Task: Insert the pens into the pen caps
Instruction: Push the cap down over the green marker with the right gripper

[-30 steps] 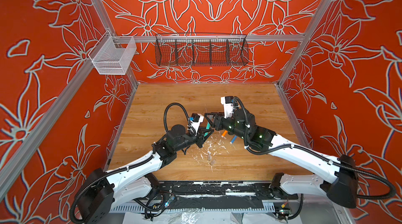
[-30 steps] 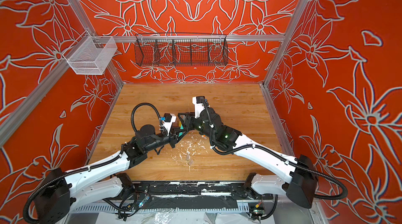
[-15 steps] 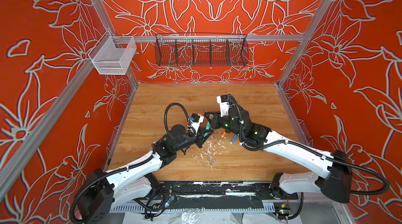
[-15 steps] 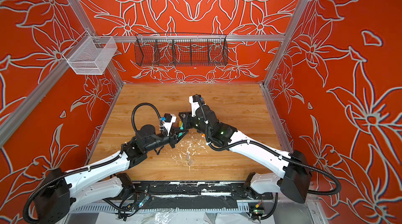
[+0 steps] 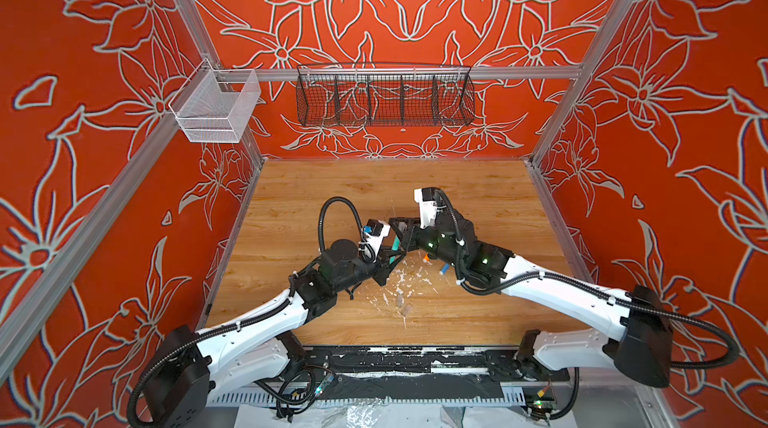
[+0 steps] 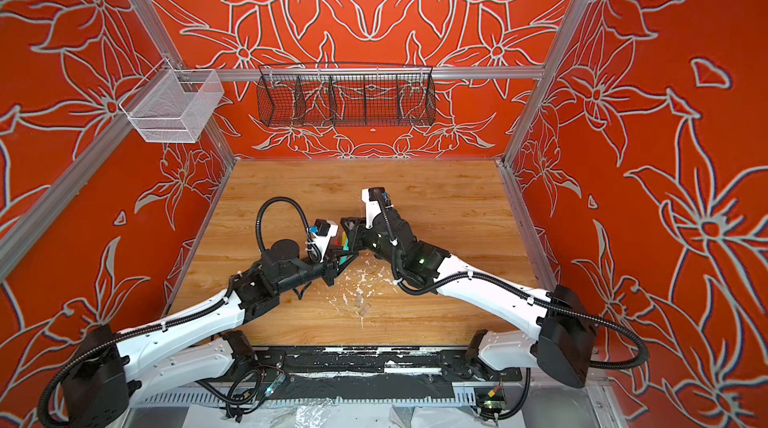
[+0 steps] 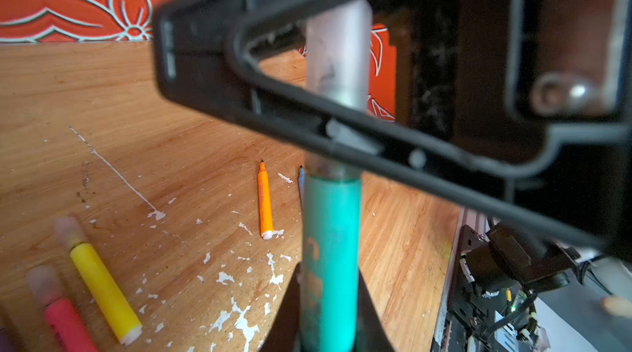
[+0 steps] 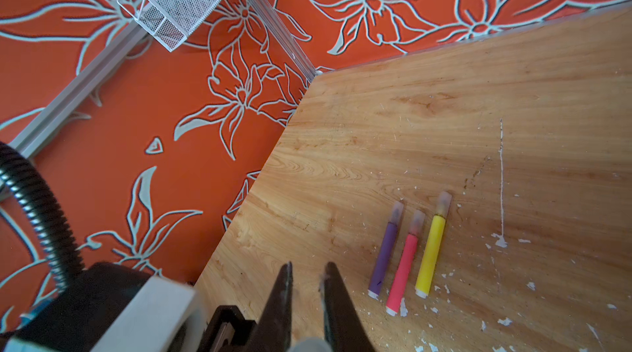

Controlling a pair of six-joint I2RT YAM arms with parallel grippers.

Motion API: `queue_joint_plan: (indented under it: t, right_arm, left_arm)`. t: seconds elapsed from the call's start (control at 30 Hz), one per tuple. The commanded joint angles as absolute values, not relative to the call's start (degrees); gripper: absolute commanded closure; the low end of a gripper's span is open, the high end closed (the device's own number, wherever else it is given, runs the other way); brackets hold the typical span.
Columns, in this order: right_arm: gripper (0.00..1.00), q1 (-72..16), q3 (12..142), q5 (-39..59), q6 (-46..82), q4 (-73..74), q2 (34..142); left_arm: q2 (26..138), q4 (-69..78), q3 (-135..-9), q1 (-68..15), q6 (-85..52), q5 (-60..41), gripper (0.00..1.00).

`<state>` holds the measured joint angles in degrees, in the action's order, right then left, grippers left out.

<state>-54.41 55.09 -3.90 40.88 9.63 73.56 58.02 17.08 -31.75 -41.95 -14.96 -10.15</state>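
Note:
My left gripper (image 7: 328, 273) is shut on a green pen (image 7: 330, 247) that stands up out of its jaws. A clear pen cap (image 7: 337, 53) sits in line with the pen's tip end, its lower rim at the top of the green barrel. My right gripper (image 8: 307, 269) is shut on that cap, a pale blur (image 8: 307, 345) deep between its fingers. In both top views the two grippers meet mid-table around the green pen (image 5: 394, 244) (image 6: 345, 244). Orange pen (image 7: 265, 201) and blue pen (image 7: 301, 181) lie uncapped on the wood.
Purple (image 8: 384, 254), pink (image 8: 405, 265) and yellow (image 8: 431, 251) pens lie side by side with caps on. Two loose clear caps (image 5: 403, 304) rest among white flecks near the table's front. A white mesh basket (image 5: 216, 110) and a black wire basket (image 5: 384, 95) hang on the walls.
The right gripper has closed on the cap and shifted left toward the left gripper's green pen. The left arm has stayed put.

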Motion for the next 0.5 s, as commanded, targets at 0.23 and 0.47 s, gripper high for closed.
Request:
queue_joint_plan:
  t: [0.23, 0.47]
  right_arm:
    - [1.0, -63.1, 50.9, 5.7, 42.3, 5.2, 70.4]
    - [1.0, -65.9, 49.3, 6.6, 43.5, 5.8, 71.4]
  left_arm:
    - [60.1, 24.9, -46.9, -40.6, -12.4, 4.2, 1.0]
    - [61.0, 27.5, -49.1, -40.6, -12.3, 4.3, 1.0]
